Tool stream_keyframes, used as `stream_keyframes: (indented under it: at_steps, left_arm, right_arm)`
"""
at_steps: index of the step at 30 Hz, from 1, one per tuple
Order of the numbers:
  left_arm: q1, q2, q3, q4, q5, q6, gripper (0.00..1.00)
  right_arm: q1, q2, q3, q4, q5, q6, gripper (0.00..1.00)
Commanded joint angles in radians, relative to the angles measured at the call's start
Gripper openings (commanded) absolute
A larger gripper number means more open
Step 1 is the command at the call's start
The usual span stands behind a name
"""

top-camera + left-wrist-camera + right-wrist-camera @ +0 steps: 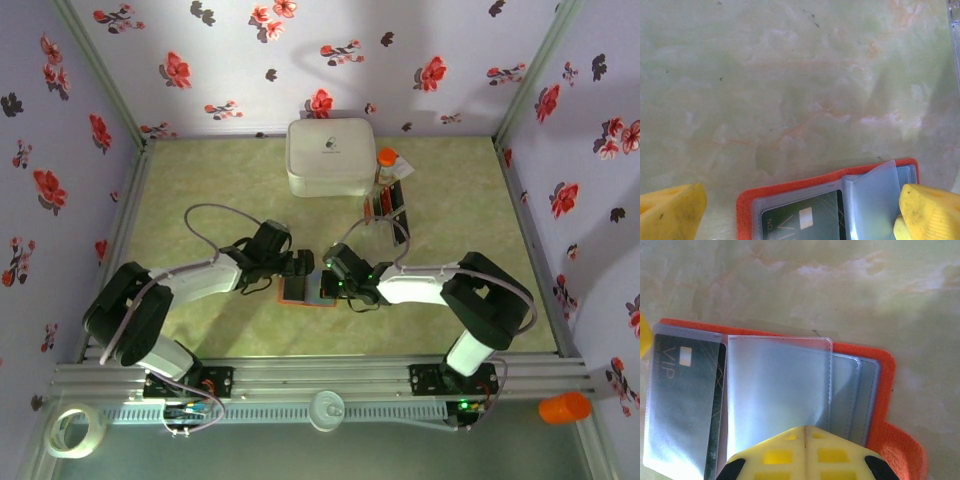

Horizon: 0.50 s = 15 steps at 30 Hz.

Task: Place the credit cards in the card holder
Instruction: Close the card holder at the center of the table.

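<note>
The right gripper (805,436) was nearest to the eye. Its two yellow fingers (775,457) were pressed together with no gap between them. They pinched the lower edge of a clear sleeve (777,390) that belonged to the card holder (892,440). This sleeve stood a little above the other sleeves and partly covered them.

The card holder lay open and flat on the table (200,190), near the middle of the near edge, between the two grippers. Its orange cover showed as a rim around the blue-grey plastic pockets. In the leftmost pocket, as the right wrist camera saw it, sat a black card (685,405) with a small pale chip and the letters VIP.

The left gripper (799,212) stood wide open over the holder's other side, one yellow finger (670,210) on the bare table and the other at the edge of the raised sleeve. I could not tell if that finger touched the sleeve.

The rest of the credit cards (388,205), red ones and black ones, lay in a small group toward the far edge, right of the middle. They were just beside the near right corner of a large white case (330,157) and well apart from the holder.
</note>
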Motion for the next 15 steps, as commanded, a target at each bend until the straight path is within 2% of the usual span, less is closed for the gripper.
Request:
stream_keyframes:
  at_steps: [1, 15]
  left_arm:
    - [0.006, 0.023, -0.02, 0.028, 0.022, -0.027, 1.0]
    - [-0.026, 0.038, -0.024, 0.053, 0.045, -0.055, 1.0]
  right_arm:
    - [-0.004, 0.039, -0.032, -0.05, 0.004, 0.021, 0.02]
    - [-0.004, 0.039, -0.038, -0.05, 0.005, 0.021, 0.01]
